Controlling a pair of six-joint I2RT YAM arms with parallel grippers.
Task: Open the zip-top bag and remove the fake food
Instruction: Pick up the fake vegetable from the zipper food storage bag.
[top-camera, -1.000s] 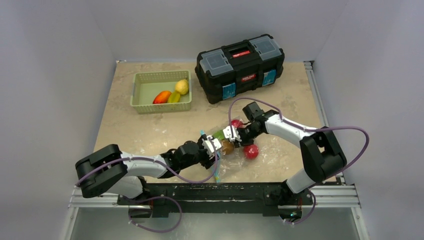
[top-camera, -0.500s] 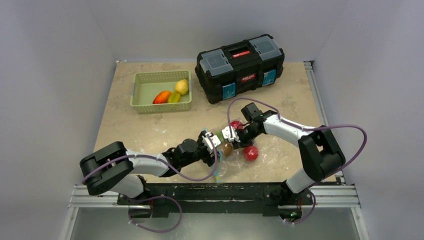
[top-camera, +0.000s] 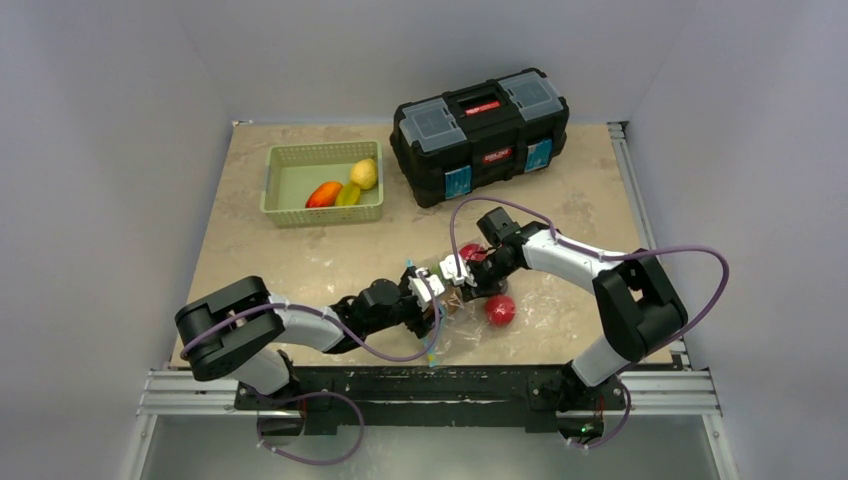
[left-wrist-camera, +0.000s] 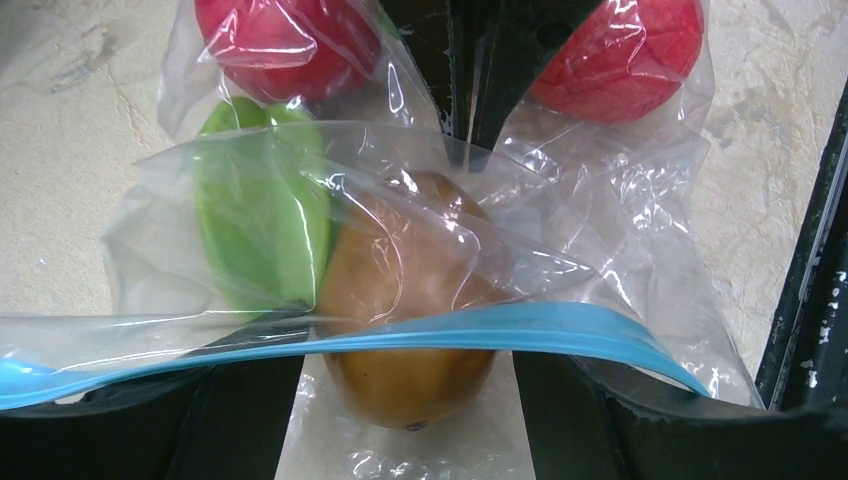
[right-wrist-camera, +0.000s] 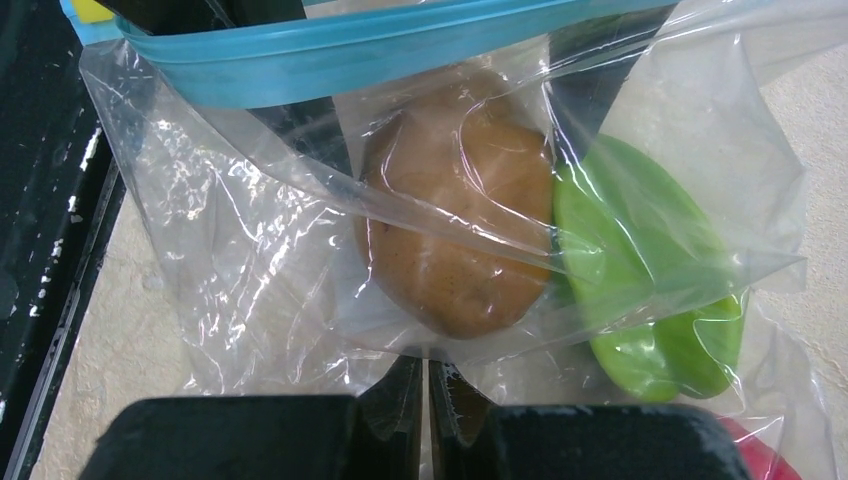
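Observation:
The clear zip-top bag (top-camera: 530, 300) lies near the front middle of the table, its teal-blue zip strip (left-wrist-camera: 520, 328) at my left gripper. Inside show a brown fruit (left-wrist-camera: 410, 290), a green piece (left-wrist-camera: 265, 220) and two red fruits (left-wrist-camera: 285, 40) (top-camera: 500, 310). My left gripper (top-camera: 432, 292) is open at the bag's mouth, its fingers (left-wrist-camera: 240, 420) on either side of the brown fruit's end with small gaps. My right gripper (right-wrist-camera: 428, 372) is shut on a fold of the bag's plastic just behind the brown fruit (right-wrist-camera: 455, 240).
A green basket (top-camera: 275, 170) at the back left holds an orange, a green and a yellow fruit. A black toolbox (top-camera: 480, 130) stands at the back middle. A metal rail runs along the table's right edge (top-camera: 630, 190).
My left gripper has hardly moved, staying at the bag's mouth. My right gripper has shifted a little left with the bag's plastic.

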